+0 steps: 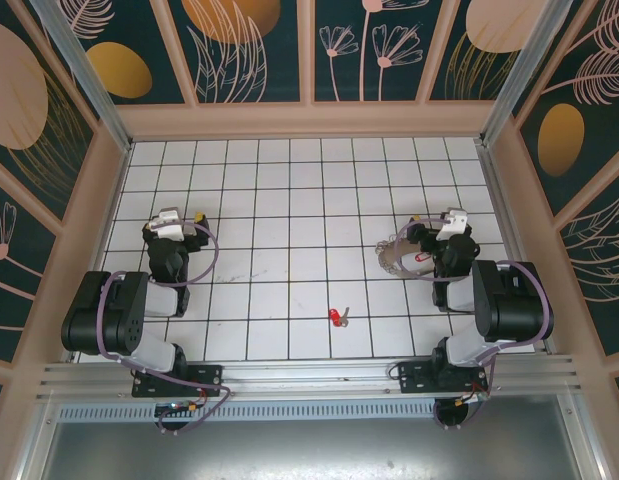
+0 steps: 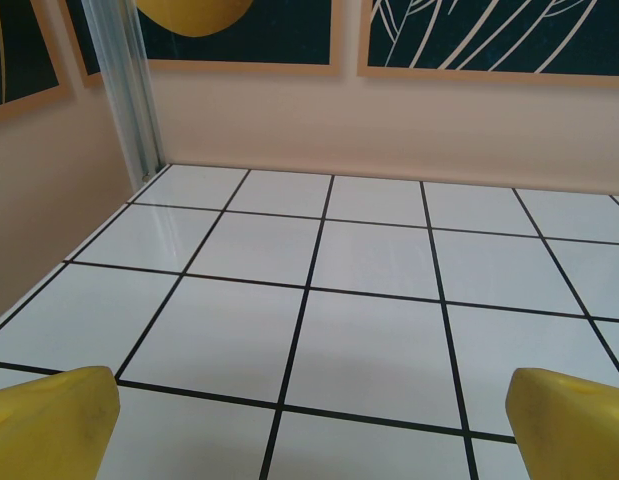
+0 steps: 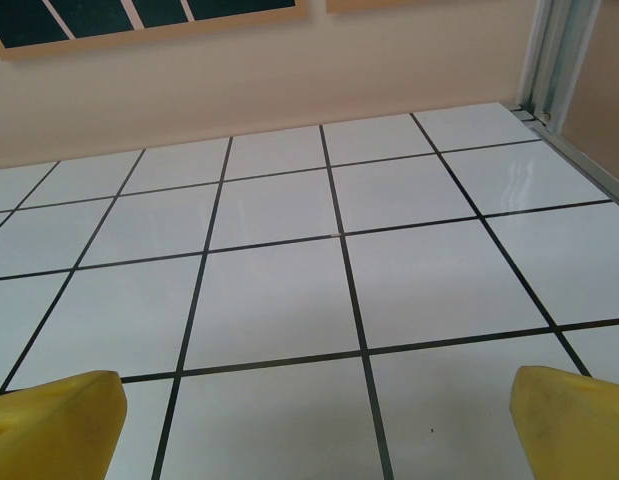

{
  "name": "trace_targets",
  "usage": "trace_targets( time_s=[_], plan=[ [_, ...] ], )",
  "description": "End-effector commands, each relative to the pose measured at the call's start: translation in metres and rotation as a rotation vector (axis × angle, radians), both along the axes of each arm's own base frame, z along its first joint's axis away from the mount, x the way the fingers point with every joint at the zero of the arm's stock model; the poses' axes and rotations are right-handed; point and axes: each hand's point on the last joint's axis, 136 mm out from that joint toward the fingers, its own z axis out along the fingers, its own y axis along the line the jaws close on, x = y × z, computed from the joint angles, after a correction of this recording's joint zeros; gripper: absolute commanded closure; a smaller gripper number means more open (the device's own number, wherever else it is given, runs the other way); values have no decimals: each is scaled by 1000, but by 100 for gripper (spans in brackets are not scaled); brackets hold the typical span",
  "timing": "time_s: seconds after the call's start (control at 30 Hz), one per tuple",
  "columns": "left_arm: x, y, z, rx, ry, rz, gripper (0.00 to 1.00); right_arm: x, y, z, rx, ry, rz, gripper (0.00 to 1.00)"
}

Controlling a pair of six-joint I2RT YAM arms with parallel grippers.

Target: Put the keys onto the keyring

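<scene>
The left gripper point(image 2: 309, 440) is standing fully released. Its yellow fingertips point(image 2: 51, 420) are sitting at the two lower corners of the left wrist view, with the white tiled floor point(image 2: 369, 340) showing between them. It is holding nothing. The right gripper point(image 3: 314, 435) is likewise standing wide apart and empty, its yellow pads point(image 3: 574, 415) framing bare tiles in the right wrist view.

In the top view, the broad grey-brown keyring point(image 1: 393, 256) is lying flat on the floor in the right half of the workspace, just beside the wrist of the right arm point(image 1: 509, 295), on its left. A small key with a red plastic head point(image 1: 421, 257) is lying at the ring's right edge, touching or overlapping it. Whether this key is threaded on the ring cannot be told.

A second red-headed key point(image 1: 338, 317) is lying alone on the tiles near the front centre, well apart from the keyring and between the two arm bases. The left arm point(image 1: 109, 315) is sitting folded at the left side, well apart from both keys. Dark patterned wall panels point(image 1: 239, 40) are enclosing the floor.
</scene>
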Motion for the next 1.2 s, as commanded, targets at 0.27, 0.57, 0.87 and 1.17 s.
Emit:
trace_targets(
  time_s=[0.27,0.57,0.87,1.17],
  plan=[
    [1,2,9,-14,-36,3,1,6,-8,35,24,-48,-42,1],
    [-31,24,93,-331,-79,196,1,-57,-82,41,479,310,-735,1],
    [-17,-63,128,-500,253,-234,1,-73,-4,-25,675,685,-394,33],
    [-14,-81,75,-471,374,-334,1,-84,1,-75,645,914,-456,47]
  ],
)
